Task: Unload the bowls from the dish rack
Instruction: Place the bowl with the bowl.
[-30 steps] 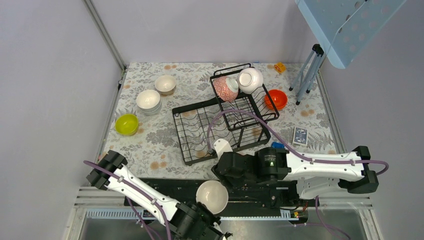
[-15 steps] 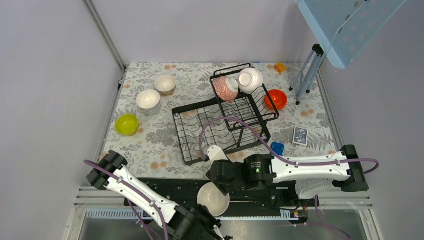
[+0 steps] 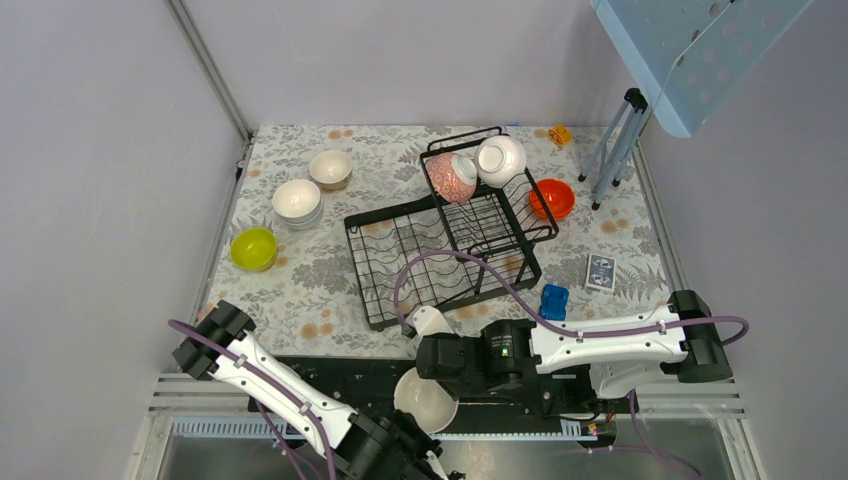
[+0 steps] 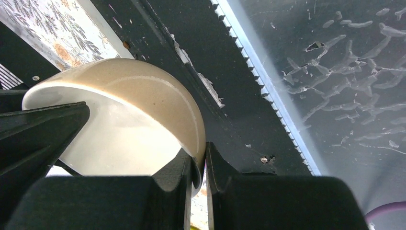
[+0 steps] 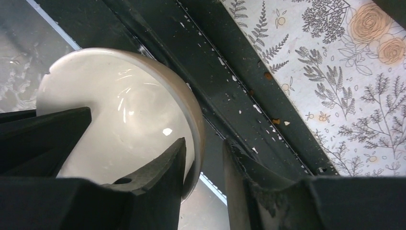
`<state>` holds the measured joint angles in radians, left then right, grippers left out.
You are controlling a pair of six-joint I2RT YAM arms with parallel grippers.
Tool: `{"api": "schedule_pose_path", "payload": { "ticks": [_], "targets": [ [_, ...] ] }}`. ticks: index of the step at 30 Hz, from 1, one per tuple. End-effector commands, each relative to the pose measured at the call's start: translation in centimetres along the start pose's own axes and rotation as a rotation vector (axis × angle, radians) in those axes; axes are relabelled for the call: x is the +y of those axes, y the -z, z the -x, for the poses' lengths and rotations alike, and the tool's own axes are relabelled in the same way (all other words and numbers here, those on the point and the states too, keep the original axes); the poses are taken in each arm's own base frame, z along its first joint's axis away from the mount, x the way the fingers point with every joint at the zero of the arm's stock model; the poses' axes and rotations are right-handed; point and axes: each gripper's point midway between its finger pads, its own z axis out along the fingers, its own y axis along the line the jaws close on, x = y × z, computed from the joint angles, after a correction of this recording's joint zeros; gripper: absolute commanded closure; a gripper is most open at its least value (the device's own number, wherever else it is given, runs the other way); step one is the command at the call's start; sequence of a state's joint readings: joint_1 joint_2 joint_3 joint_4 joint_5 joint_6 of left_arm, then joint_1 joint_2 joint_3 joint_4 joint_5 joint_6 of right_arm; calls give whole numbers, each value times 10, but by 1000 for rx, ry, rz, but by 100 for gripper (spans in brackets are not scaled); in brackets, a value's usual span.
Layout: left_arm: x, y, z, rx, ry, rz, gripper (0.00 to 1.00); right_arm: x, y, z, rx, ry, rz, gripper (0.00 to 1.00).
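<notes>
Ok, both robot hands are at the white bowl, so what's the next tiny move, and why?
Probably the right gripper should close onto the bowl. Its fingers straddle the rim, but a gap shows beside the outer one, so it isn't gripping yet. The left gripper pinches another part of the rim. Only after that would letting go on the left look safe.

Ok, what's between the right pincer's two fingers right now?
The rim of the cream bowl, in the right wrist view: one right pincer finger inside it, the other outside with a gap. The left pincer clamps that rim too.
</notes>
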<state>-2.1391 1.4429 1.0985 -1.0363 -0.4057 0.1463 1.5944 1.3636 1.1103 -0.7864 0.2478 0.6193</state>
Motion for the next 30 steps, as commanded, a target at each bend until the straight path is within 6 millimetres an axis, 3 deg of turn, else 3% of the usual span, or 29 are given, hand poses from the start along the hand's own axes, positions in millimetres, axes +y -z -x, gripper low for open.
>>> {"api": "schedule_pose_path", "payload": {
  "ticks": [1, 5, 10, 13, 15, 16, 17, 19, 23, 24, 30],
  "targets": [
    [12, 5, 4, -26, 35, 73, 100, 7, 0, -2, 1, -9, 15, 62],
    [12, 5, 4, -24, 44, 75, 100, 12, 0, 0, -1, -3, 20, 74],
    [13, 4, 3, -19, 65, 90, 100, 13, 1, 3, -11, -3, 16, 100],
    [17, 3, 2, -11, 91, 123, 100, 8, 3, 6, -40, -20, -7, 100],
    [21, 4, 2, -13, 116, 148, 90, 2, 6, 10, -72, -42, -23, 100],
    [22, 5, 2, -17, 129, 157, 80, -1, 9, 12, -94, -55, -28, 100],
    [24, 6, 2, -24, 145, 168, 65, -3, 12, 14, -114, -68, -27, 100],
    [29, 10, 3, -44, 169, 191, 47, -7, 17, 17, -146, -91, -26, 100],
    [40, 21, 6, -96, 246, 241, 23, -12, 23, 17, -164, -109, -31, 100],
    [43, 24, 6, -108, 262, 256, 5, -14, 23, 17, -165, -110, -41, 100],
    [70, 56, 9, -239, 479, 360, 1, -44, 28, 11, -213, -152, -140, 100]
  ]
}}
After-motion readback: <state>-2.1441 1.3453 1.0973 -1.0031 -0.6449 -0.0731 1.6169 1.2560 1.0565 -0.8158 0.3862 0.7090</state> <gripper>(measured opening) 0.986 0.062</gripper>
